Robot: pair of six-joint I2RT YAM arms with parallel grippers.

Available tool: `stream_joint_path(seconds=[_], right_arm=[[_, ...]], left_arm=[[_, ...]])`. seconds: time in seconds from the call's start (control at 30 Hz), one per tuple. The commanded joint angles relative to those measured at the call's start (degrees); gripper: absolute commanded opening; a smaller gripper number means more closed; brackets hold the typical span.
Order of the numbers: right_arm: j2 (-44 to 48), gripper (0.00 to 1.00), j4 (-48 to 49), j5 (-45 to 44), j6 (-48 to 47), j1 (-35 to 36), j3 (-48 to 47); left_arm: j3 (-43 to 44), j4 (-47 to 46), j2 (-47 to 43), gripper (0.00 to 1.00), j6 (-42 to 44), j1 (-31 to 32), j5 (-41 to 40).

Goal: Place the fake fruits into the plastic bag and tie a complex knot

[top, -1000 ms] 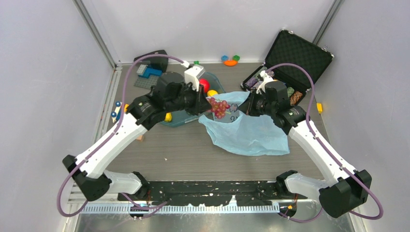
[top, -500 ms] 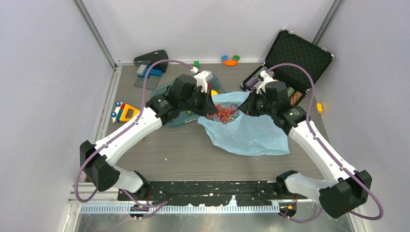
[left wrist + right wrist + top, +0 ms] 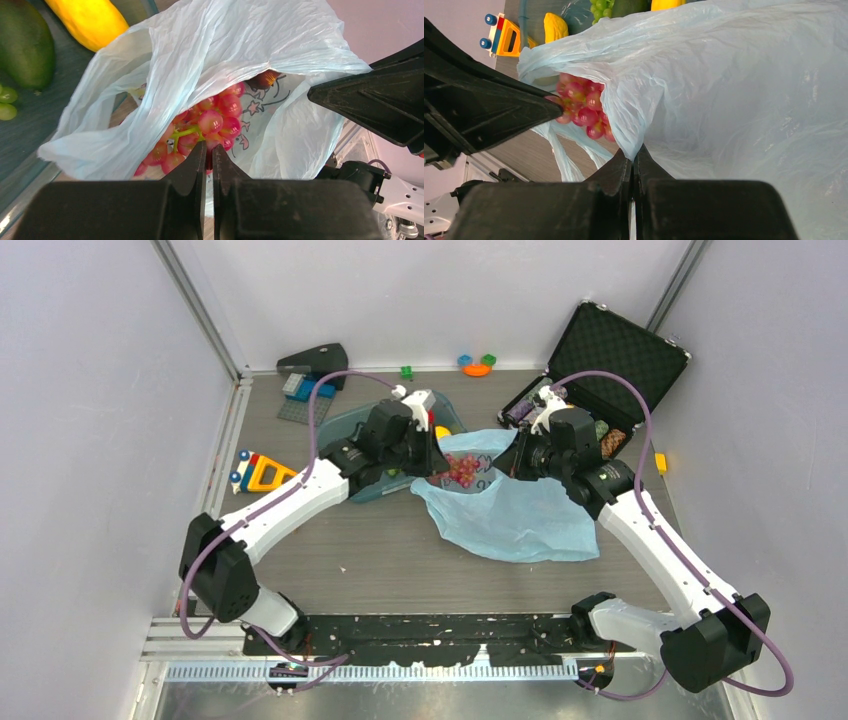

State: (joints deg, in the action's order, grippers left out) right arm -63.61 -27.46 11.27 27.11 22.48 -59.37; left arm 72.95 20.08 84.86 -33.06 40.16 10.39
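Note:
The light-blue plastic bag (image 3: 520, 515) lies at mid-table with its mouth facing left. My right gripper (image 3: 516, 466) is shut on the bag's upper rim (image 3: 634, 135) and holds the mouth open. My left gripper (image 3: 436, 468) is shut on a red-purple grape bunch (image 3: 210, 125) and holds it inside the bag's mouth; the bunch also shows in the right wrist view (image 3: 584, 107). A dark red fruit (image 3: 264, 78) sits deeper in the bag. A yellow fruit (image 3: 90, 20), a dark green fruit (image 3: 25, 42) and green grapes (image 3: 6, 102) lie in the tub.
The clear blue-tinted tub (image 3: 345, 425) stands left of the bag under my left arm. An open black case (image 3: 620, 355) is at the back right. A yellow and blue toy (image 3: 255, 472) lies at the left. Coloured blocks (image 3: 478, 364) sit by the back wall.
My left gripper has lowered the grape bunch into the bag's mouth. The right gripper has stayed holding the bag's rim.

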Motion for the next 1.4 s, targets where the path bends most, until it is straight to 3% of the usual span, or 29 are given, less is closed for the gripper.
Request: stream_joint_path(seconds=[0.0,0.3,0.5,0.67,0.8,0.93,1.0,1.1,1.37], right_arm=[[1.34,0.05,1.74,0.57,-0.28,-0.16,-1.50],[0.92,0.05,2.97,1.73,0.39,-0.21,-0.49],[0.51,0.05,3.51,1.74,0.57,-0.16,-0.22],[0.25,0.05,3.64,1.48,0.64,-0.16,-0.22],[0.16,0.05,3.70,1.16,0.60,-0.16,-0.13],[0.16,0.05,3.65,0.75,0.57,-0.16,-0.12],[0.08,0.05,3.69,0.65,0.59,-0.16,-0.13],[0.07,0.05,3.65,0.56,0.57,-0.18,-0.13],[0.23,0.05,3.69,0.16,0.48,-0.19,-0.30]], left_arm=[[0.85,-4.87,2.23,0.00,-0.91,3.72,-0.17],[3.17,-10.20,7.77,0.00,-0.43,7.99,3.04],[0.41,-21.90,10.82,0.00,-1.24,9.15,6.48],[-1.06,-29.97,15.00,0.07,-2.06,9.58,9.84],[-0.77,-30.87,17.14,0.20,-2.14,9.58,11.74],[-1.64,-31.28,16.16,0.57,-1.01,9.58,11.79],[-2.78,-32.13,15.12,0.68,-0.54,9.58,11.64],[-3.74,-31.58,13.00,0.76,0.92,9.58,10.84],[-5.24,-19.63,2.90,0.84,7.98,9.58,5.00]])
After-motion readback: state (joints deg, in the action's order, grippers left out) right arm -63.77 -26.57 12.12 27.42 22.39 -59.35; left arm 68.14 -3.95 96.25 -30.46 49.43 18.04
